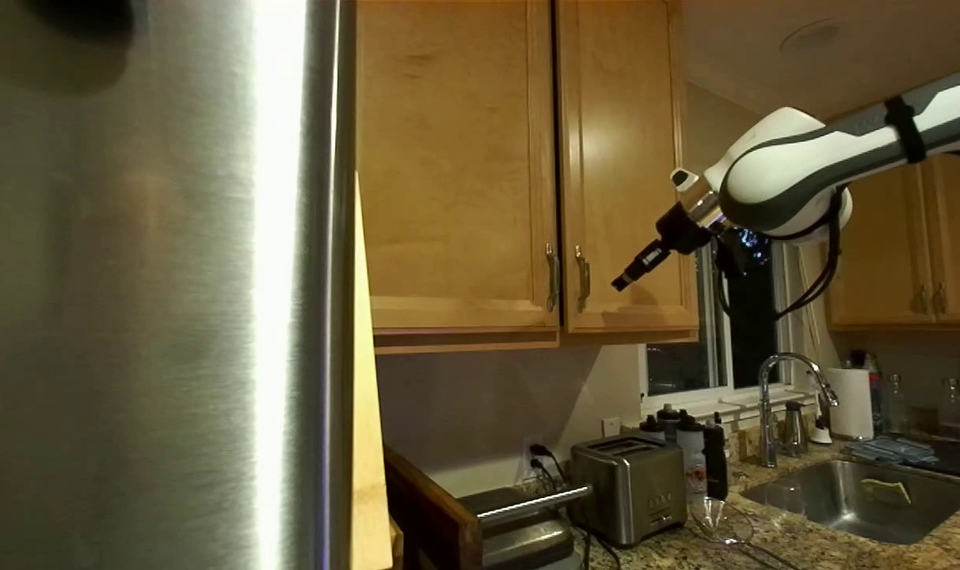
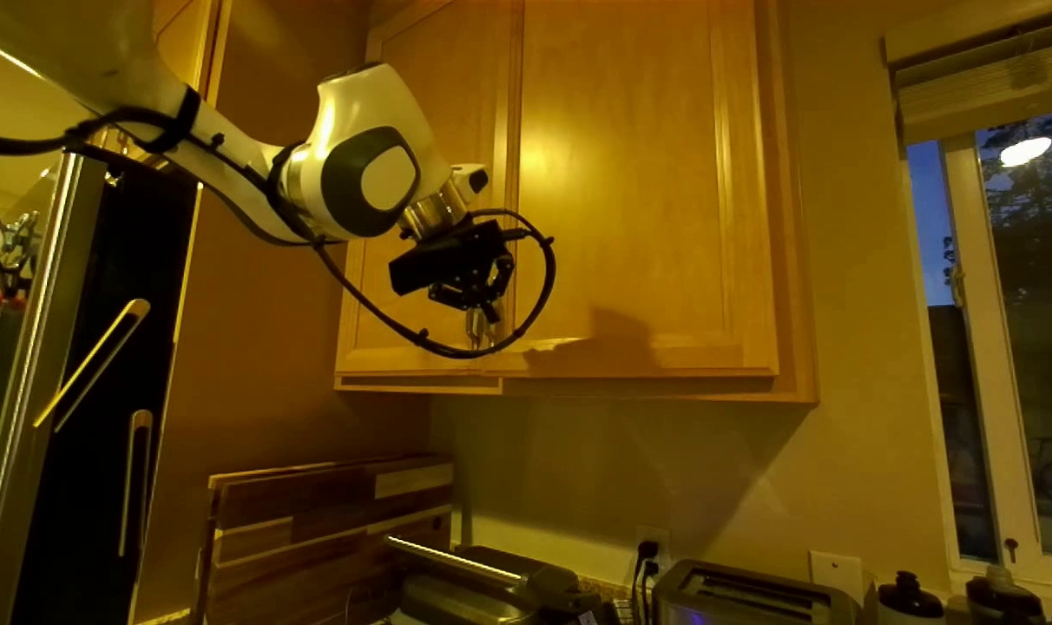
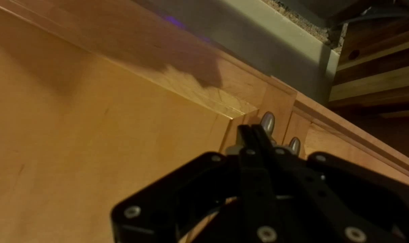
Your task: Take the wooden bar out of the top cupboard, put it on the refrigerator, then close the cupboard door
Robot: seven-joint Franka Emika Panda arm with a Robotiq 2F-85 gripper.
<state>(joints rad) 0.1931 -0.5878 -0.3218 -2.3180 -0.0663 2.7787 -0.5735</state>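
The honey-coloured top cupboard (image 1: 464, 190) shows two panelled doors, also in an exterior view (image 2: 621, 191). Both look shut or nearly so, with a narrow dark gap between them. Their metal handles (image 1: 553, 277) (image 3: 268, 123) stand side by side near the lower edge. My gripper (image 1: 620, 283) (image 2: 491, 311) (image 3: 251, 127) is shut and empty, in front of the doors and near the handles, without visible grip on them. The steel refrigerator (image 1: 155, 317) fills an exterior view's left. Two slim pale-edged bars (image 2: 92, 365) (image 2: 135, 477) show on its dark side; I cannot tell whether either is the wooden bar.
Below the cupboard are a steel toaster (image 1: 629, 487), a metal appliance with a bar handle (image 1: 527, 507) and a striped wooden board (image 2: 326, 521). Several bottles (image 1: 694, 451), a faucet (image 1: 767, 419) and a sink (image 1: 884, 526) are by the window. A cable loops beneath the gripper.
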